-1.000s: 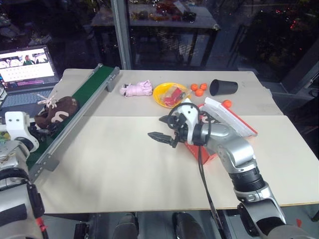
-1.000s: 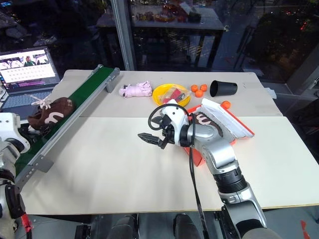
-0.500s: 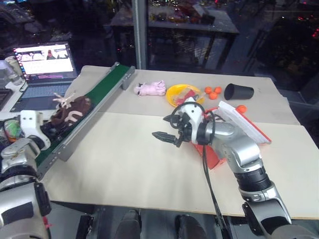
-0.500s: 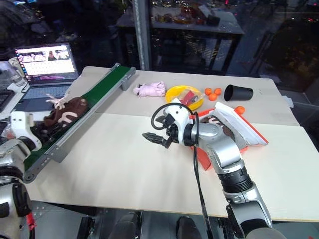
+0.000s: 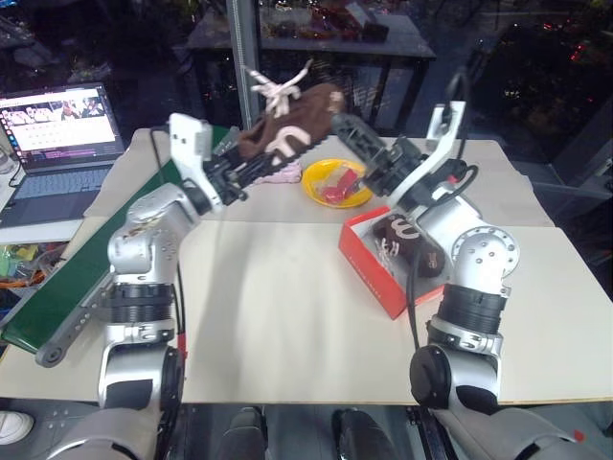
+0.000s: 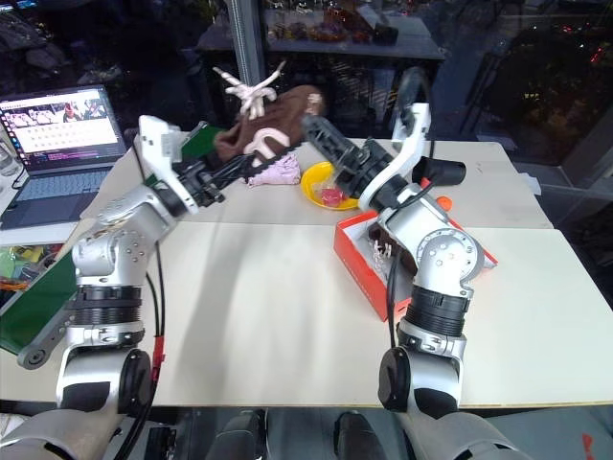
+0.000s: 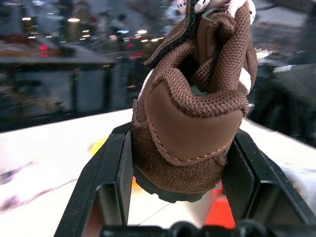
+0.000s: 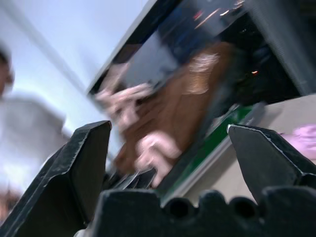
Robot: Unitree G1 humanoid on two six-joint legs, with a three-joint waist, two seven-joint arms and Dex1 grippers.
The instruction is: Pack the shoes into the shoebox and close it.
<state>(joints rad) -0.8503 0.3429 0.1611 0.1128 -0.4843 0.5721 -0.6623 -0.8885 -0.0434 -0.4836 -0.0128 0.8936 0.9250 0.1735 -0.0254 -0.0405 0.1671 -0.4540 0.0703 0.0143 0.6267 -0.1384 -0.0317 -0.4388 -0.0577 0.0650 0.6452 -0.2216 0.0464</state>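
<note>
— Two shoes, where were they?
— One lay inside the open shoebox [image 5: 369,270] on the desk [image 5: 268,316]. My left fingers [image 7: 111,187] clamped the heel of the other shoe [image 5: 287,129], lifted above the desk.
— Your right fingers [image 8: 89,153]?
— Spread wide, holding nothing, just beside that raised shoe.
</note>
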